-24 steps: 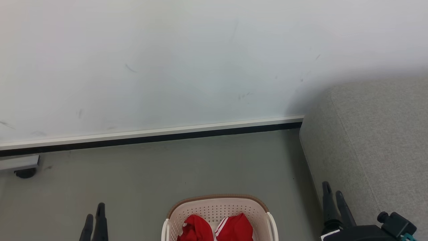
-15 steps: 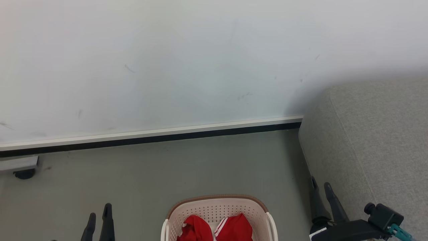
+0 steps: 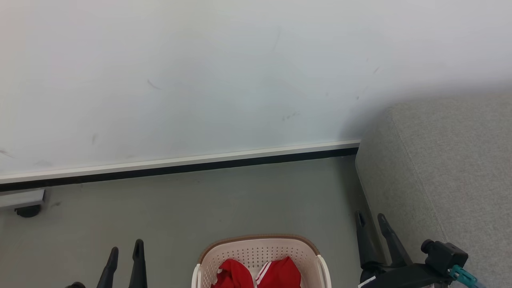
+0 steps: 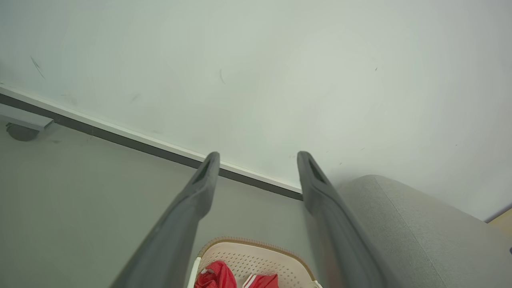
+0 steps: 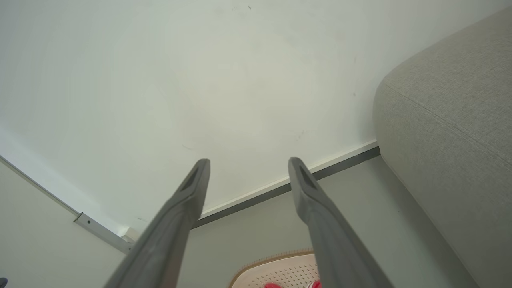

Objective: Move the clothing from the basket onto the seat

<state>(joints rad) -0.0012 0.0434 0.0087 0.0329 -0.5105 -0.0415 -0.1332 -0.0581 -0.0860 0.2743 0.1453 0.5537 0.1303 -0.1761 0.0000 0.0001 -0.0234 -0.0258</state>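
Left pincer [image 3: 127, 245], 7 o'clock in head view: fingers spread, nothing between them. Right pincer [image 3: 371, 215], 5 o'clock: also spread and empty, just beside the seat [image 3: 448, 160], which takes up 3 to 4 o'clock. Basket [image 3: 260, 240] on the floor [image 3: 200, 200] at 6 o'clock, between my pincers. Red clothing [image 3: 280, 274] lies inside it in two bunches.

Pale, lightly scuffed wall [image 3: 200, 80] meets grey floor [image 3: 180, 208] along a white baseboard [image 3: 180, 163] with a dark lower strip. At far left, a grey metal bar [image 3: 22, 198] sits above a black round foot [image 3: 27, 211].
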